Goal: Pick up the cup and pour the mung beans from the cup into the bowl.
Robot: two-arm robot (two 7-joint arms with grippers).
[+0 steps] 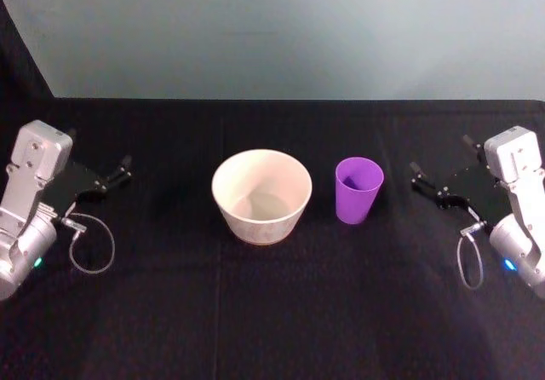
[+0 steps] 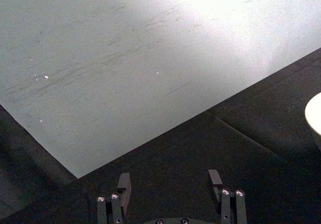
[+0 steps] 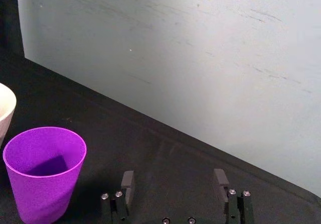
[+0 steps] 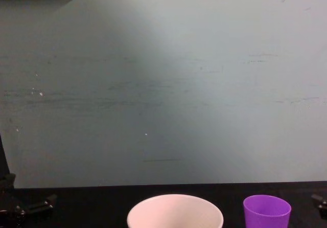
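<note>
A purple cup [image 1: 358, 190] stands upright on the black table, just right of the wide white bowl [image 1: 261, 194]; a small gap separates them. The cup's bottom lies in shadow, so the mung beans are hidden. My right gripper [image 1: 417, 178] rests open to the right of the cup, a short way off, fingers pointing toward it. In the right wrist view the cup [image 3: 45, 169] is beside the open right gripper [image 3: 173, 179], not between its fingers. My left gripper [image 1: 122, 172] sits open at the far left, well away from the bowl. The chest view has the bowl [image 4: 175, 212] and the cup [image 4: 266, 210] at its lower edge.
A black cloth [image 1: 272, 312] covers the table up to a pale grey-green wall [image 1: 281, 31] behind. A thin cable loop [image 1: 89, 244] hangs by the left wrist and another cable loop [image 1: 470, 265] hangs by the right wrist. A strip of the bowl's rim [image 2: 315, 114] shows in the left wrist view.
</note>
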